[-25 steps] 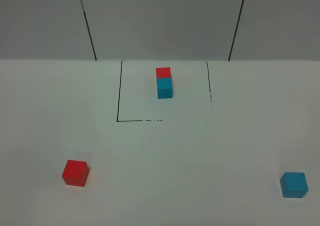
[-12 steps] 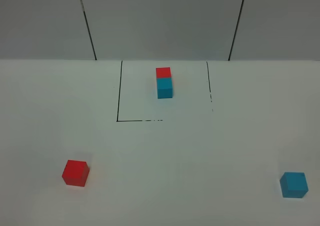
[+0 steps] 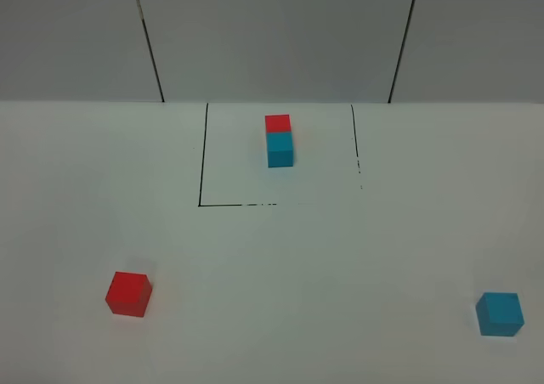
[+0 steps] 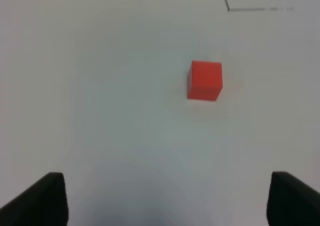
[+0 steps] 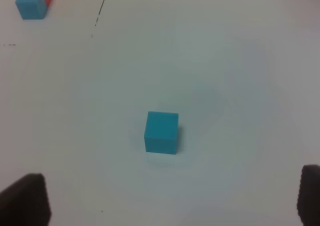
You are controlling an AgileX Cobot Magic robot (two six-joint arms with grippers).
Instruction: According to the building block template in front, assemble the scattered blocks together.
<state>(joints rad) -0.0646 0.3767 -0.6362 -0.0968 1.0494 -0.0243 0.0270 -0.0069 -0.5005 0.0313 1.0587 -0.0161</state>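
Lengthwise, template (image 3: 279,140) runs front-to-back.

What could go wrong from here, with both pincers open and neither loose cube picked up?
1. The red cube sits off-centre ahead of the open left pincer; a straight approach may clip and push it.
2. The cyan cube lies far across the table from the red one; bringing them together could make the right pincer and the left one clash.
3. The template shows red beyond cyan in the high view; the order could get swapped.
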